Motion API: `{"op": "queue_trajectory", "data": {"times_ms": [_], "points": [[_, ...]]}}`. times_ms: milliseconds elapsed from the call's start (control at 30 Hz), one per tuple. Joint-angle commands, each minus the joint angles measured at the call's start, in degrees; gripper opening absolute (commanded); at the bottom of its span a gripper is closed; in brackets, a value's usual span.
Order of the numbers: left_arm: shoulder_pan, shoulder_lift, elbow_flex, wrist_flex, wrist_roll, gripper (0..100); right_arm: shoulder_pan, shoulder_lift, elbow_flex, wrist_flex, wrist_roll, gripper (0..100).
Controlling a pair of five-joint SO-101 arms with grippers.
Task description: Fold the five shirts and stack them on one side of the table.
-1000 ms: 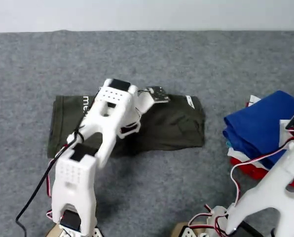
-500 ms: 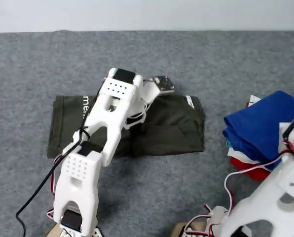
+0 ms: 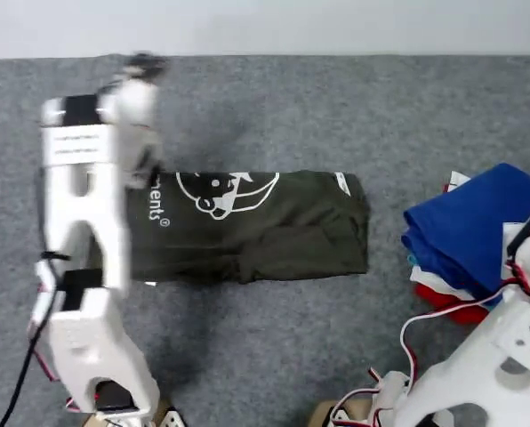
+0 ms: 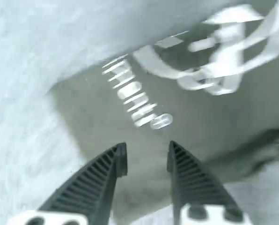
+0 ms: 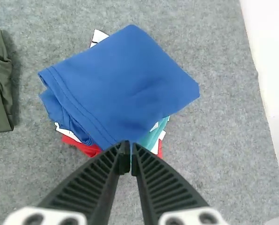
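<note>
A dark green shirt with a white print lies folded in a rectangle at the middle of the table. My left arm stands at the shirt's left end. Its gripper is open and hovers over the printed end of the green shirt, holding nothing. On the right side sits a stack of folded shirts with a blue shirt on top and a red one and a teal one beneath. My right gripper is shut and empty, just short of the stack.
Grey felt covers the table, and a white wall runs along the far edge. The right arm's body and loose cables fill the near right corner. Bare felt lies behind and in front of the green shirt.
My left arm has swung from over the middle of the green shirt to its left end, uncovering the white print. The right arm has shifted only slightly.
</note>
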Motion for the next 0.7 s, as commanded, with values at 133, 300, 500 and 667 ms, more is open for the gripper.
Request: {"op": "queue_trajectory", "data": {"times_ms": [133, 300, 500, 667], "points": [[-12.22, 7.12, -0.66, 1.14, -0.97, 25, 0.75, -1.19, -0.18, 2.33, 0.44, 2.2], [-13.1, 12.57, -0.75, -2.64, -0.97, 27, 0.66, -1.1, -0.18, 2.33, 0.44, 2.2], [-13.01, 18.81, -0.75, -8.35, -0.97, 26, 0.75, -1.27, -0.18, 2.33, 0.44, 2.2], [-13.19, 23.82, -0.75, -8.44, -0.97, 26, 0.75, -1.27, -0.18, 2.33, 0.44, 2.2]]}}
